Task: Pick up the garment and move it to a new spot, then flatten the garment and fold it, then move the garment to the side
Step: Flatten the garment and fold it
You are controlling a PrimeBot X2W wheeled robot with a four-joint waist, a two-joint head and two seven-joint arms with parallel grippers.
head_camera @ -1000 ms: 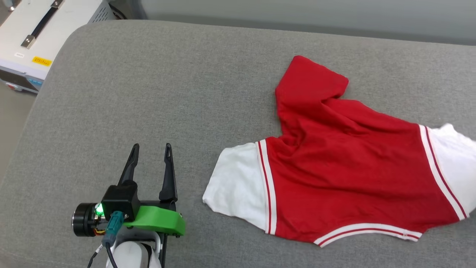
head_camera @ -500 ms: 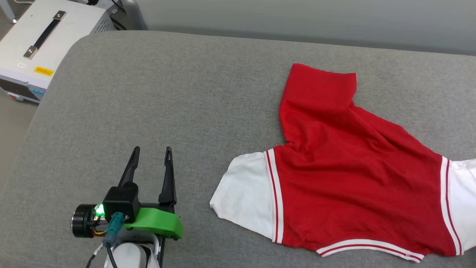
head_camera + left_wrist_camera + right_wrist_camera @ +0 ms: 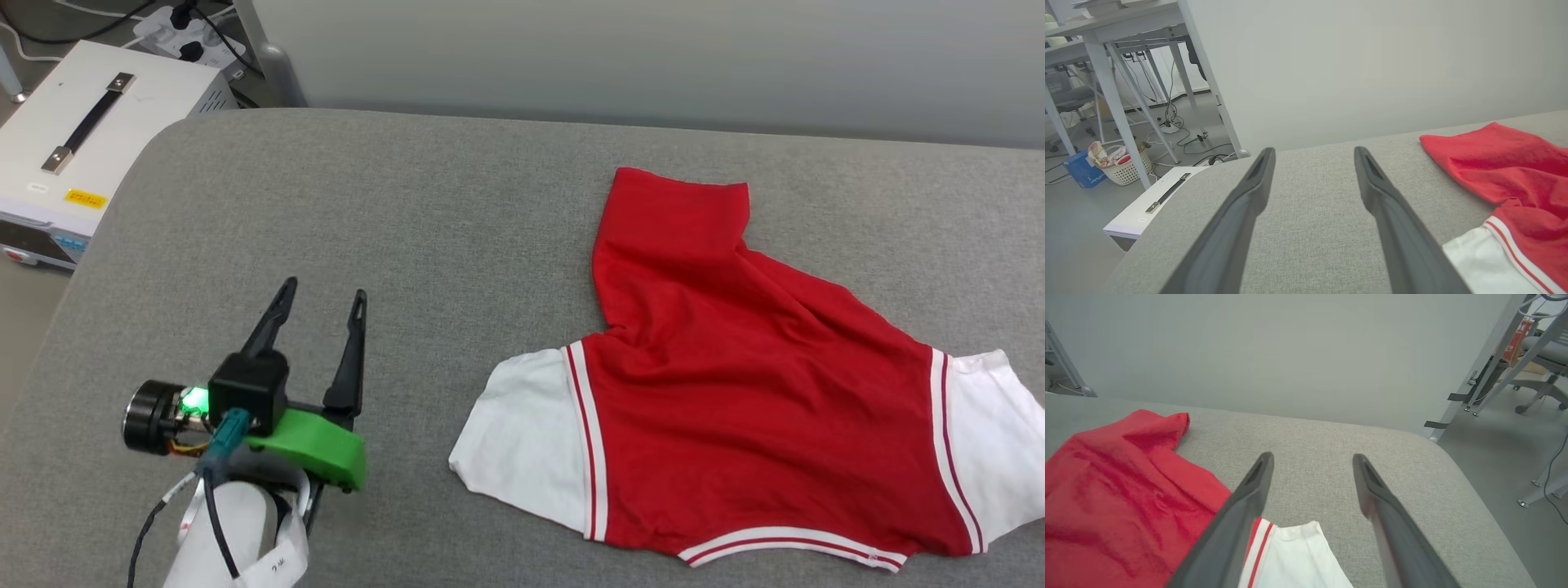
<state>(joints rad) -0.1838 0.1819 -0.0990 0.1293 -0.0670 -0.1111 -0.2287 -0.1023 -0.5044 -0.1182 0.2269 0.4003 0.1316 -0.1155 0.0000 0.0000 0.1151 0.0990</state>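
A red T-shirt with white short sleeves and red-and-white stripes [image 3: 759, 408] lies spread out on the right side of a big grey cloth-covered surface [image 3: 408, 212]. Its plain red side faces up, with some wrinkles. One white sleeve points toward the left gripper [image 3: 323, 289], which is near it but not touching.

The left gripper's two long dark fingers are wide apart and hold nothing. The right gripper [image 3: 1311, 456] is short of the other white sleeve. Its fingers are wide apart too, with nothing in them.

On the floor sits a white box with a black handle [image 3: 82, 139]. Farther back is a white woven basket [image 3: 1128, 171] full of crumpled, colourful things, with a blue box [image 3: 1081, 173] just beside it.
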